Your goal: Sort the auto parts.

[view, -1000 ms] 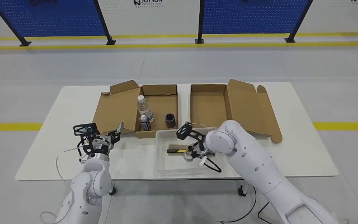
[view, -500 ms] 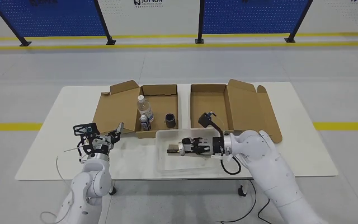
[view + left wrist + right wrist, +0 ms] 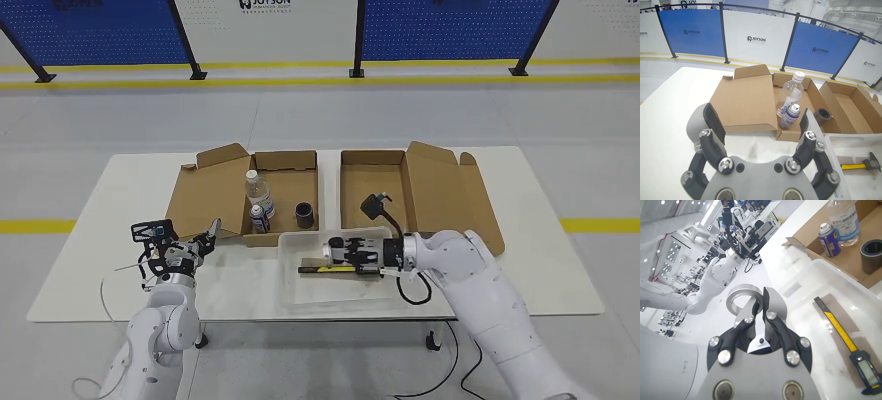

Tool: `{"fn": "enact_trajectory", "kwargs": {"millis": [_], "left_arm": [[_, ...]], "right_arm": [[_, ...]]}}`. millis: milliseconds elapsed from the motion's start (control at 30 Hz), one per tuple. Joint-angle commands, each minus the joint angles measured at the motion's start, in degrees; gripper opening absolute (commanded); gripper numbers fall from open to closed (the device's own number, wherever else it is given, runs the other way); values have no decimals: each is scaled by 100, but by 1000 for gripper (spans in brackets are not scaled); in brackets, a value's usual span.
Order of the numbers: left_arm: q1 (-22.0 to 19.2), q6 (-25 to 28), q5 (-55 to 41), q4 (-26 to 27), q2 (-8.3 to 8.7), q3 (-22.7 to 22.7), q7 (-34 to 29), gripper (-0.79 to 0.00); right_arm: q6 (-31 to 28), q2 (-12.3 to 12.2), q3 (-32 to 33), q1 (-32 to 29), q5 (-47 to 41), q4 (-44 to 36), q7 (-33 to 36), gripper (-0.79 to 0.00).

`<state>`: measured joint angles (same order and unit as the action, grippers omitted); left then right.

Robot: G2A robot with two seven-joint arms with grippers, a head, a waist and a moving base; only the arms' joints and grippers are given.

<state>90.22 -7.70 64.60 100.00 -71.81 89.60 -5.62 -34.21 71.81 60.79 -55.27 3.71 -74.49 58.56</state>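
We log the right gripper turned clear of the tray beneath, jaws pinching a metal ring; boxing it looks next. Left gripper spread, idle.

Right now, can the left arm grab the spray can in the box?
Probably yes. The left gripper is open and empty, and the spray can stands in the near corner of the cardboard box, behind only a low wall. The clear bottle close behind might get bumped.

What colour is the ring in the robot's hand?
Shiny silver; the ring shows best in the right wrist view.
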Motion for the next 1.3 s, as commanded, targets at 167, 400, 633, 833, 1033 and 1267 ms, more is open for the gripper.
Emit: {"fn": "enact_trajectory", "kwargs": {"millis": [167,400,633,833,1033,1267], "left_arm": [[0,0,-1,0,0,0,0,0],[0,0,-1,0,0,0,0,0],[0,0,-1,0,0,0,0,0],[0,0,-1,0,0,0,0,0],[0,0,-1,0,0,0,0,0],[0,0,-1,0,0,0,0,0]], "right_arm": [[822,-88,137,115,1294,-393,-414,-785],[2083,-152,24,368,3287,-923,-478,-785],[3034,-138,-394,871,5252,-940,-135,-785],[3335,-59,-621,1355,5875,-324,74,-785],[3552,23,-749,1647,6175,457,51,-785],[3544,146,-913,1801,6079,1341,-15,-785]]}}
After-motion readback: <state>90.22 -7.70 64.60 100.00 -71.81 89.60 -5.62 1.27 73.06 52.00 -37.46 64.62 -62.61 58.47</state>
